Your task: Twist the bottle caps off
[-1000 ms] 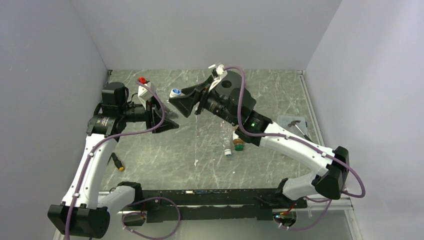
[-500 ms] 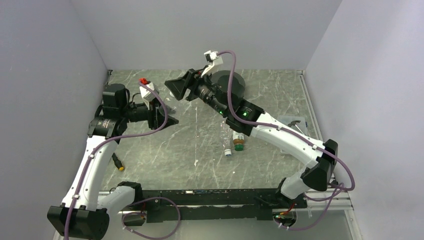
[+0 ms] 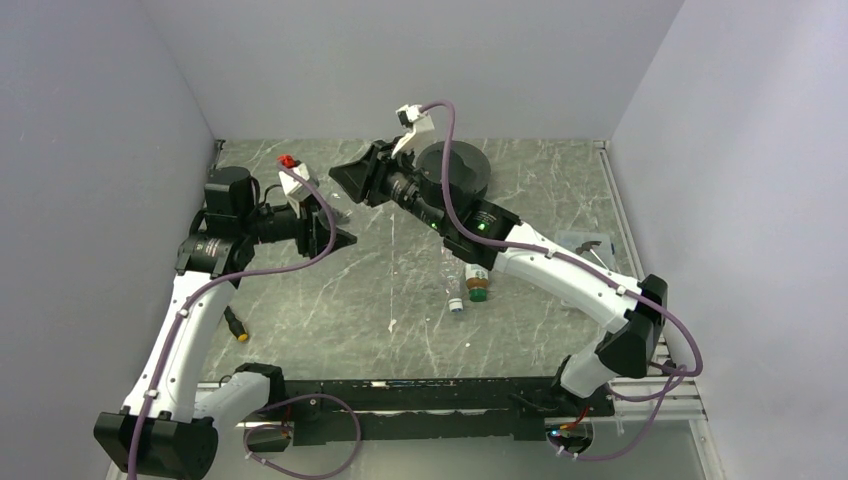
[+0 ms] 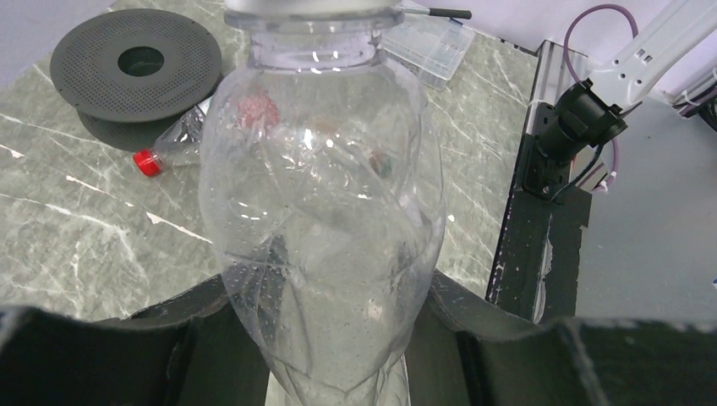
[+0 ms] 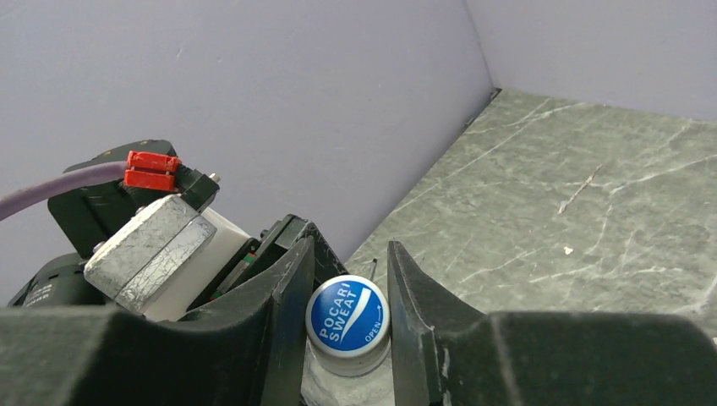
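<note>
The left gripper [image 4: 328, 288] is clamped around the lower body of a clear bottle [image 4: 325, 194] and holds it up off the grey marbled tabletop [image 3: 350, 300]. The bottle's long axis runs straight across the fingers. Its shoulder and neck point away from the arm bases, toward the right gripper [image 5: 348, 279]. The bottle is thin, see-through plastic with a bulbous shape and shallow moulded swirls. Small droplets cling to the inside, and the wall narrows to a ringed neck. The right gripper's black fingers [image 5: 287, 288] are pressed in on either side of the bottle's round blue cap [image 5: 347, 315], whose flat top faces the wrist camera with white "POCARI SWEAT" lettering. Farther right on the tabletop lies an amber-brown bottle [image 3: 478, 283] on its side, its green cap toward the near edge. Just beside it a second clear bottle [image 3: 455, 298] lies on its side with a pale cap at the near end. In the left wrist view a third clear bottle with a red cap [image 4: 182, 139] lies on its side against a black perforated spool [image 4: 84, 59]. A clear plastic box [image 4: 431, 42] sits beyond.
</note>
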You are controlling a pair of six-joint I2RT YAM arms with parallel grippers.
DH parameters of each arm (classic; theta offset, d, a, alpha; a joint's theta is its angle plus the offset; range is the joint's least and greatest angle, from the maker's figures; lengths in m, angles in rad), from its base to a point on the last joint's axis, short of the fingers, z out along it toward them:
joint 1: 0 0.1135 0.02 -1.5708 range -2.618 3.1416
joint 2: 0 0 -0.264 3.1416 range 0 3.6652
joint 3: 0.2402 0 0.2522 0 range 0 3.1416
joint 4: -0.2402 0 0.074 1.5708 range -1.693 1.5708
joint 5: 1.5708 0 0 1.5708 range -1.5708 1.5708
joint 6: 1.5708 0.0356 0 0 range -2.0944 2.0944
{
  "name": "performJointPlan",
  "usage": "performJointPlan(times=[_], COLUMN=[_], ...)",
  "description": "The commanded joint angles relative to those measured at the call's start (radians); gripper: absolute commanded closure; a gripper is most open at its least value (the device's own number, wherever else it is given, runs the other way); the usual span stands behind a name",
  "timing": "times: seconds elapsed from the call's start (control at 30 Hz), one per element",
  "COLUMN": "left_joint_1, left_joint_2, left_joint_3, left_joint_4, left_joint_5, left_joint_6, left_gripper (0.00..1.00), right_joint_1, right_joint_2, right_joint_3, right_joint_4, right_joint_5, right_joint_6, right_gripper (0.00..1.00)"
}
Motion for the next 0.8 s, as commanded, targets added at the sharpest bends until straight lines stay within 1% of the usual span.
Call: performJointPlan(times=[0.0, 0.17, 0.2, 0.27, 0.33, 0.43, 0.5, 0.6, 0.67, 0.77], left_joint_1=[-0.002, -0.003, -0.002, -0.002, -0.002, -0.002, -0.003, -0.003, -0.003, -0.004], left_joint_2=[-0.006, -0.003, -0.001, 0.001, 0.003, 0.002, 0.003, 0.009, 0.01, 0.007], left_joint_3=[0.017, 0.026, 0.03, 0.037, 0.051, 0.051, 0.052, 0.054, 0.061, 0.066], left_joint_4=[0.044, 0.069, 0.075, 0.091, 0.101, 0.182, 0.217, 0.229, 0.228, 0.258], left_joint_5=[0.006, 0.003, 0.011, 0.06, 0.164, 0.281, 0.352, 0.417, 0.448, 0.482], left_joint_6=[-0.011, -0.061, -0.076, -0.11, -0.142, -0.284, -0.338, -0.375, -0.387, -0.437], left_gripper=[0.7, 0.71, 0.73, 0.81, 0.83, 0.83, 0.82, 0.82, 0.85, 0.85], right_joint_1=[0.0, -0.001, -0.002, -0.005, -0.015, -0.025, -0.029, -0.032, -0.035, -0.037], right_joint_2=[0.008, 0.015, 0.012, 0.002, -0.021, -0.071, -0.087, -0.111, -0.124, -0.136], right_joint_3=[0.06, 0.066, 0.066, 0.056, 0.027, -0.04, -0.065, -0.096, -0.104, -0.091], right_joint_4=[0.007, 0.011, 0.015, 0.041, 0.09, 0.185, 0.227, 0.3, 0.335, 0.343], right_joint_5=[0.008, -0.029, -0.044, -0.089, -0.167, -0.283, -0.356, -0.486, -0.566, -0.654], right_joint_6=[-0.003, -0.006, -0.012, -0.029, -0.042, -0.047, -0.051, -0.057, -0.072, -0.116], right_gripper=[0.71, 0.88, 0.91, 0.97, 1.0, 1.0, 1.0, 1.0, 1.0, 1.0])
